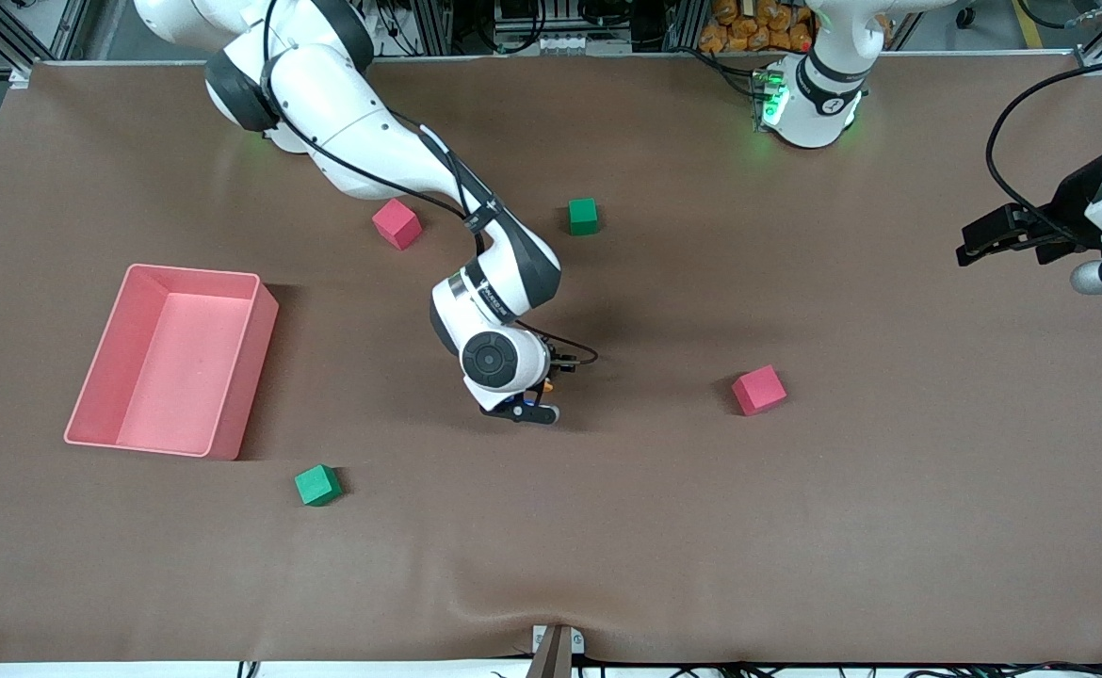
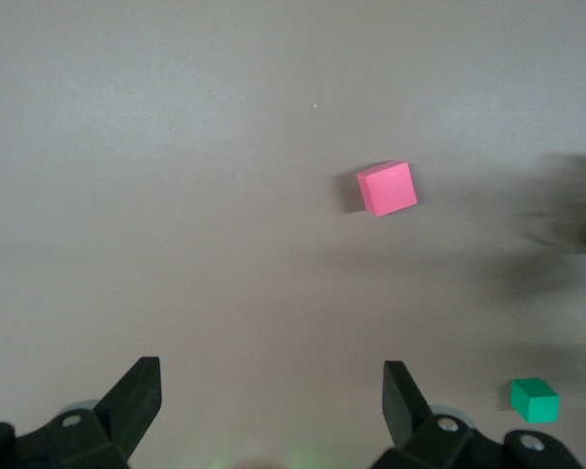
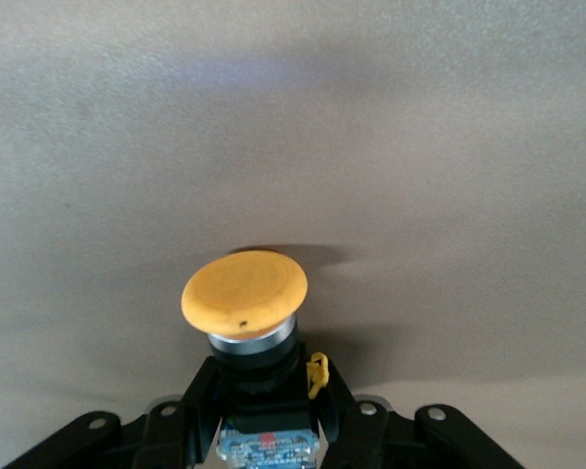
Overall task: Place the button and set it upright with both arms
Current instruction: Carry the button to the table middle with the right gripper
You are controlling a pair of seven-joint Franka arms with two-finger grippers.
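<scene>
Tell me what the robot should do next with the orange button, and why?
Probably lower it gently onto the table. The right claw is shut on the button, low over the bare middle of the table. The left claw waits open at its own end, so no handover is ready.

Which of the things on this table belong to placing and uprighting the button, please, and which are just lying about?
Belongs to the job:
- button, held in the right gripper over mid-table
- left gripper, open, waiting at the left arm's end

Lying about:
- pink bin
- two red cubes
- two green cubes
</scene>
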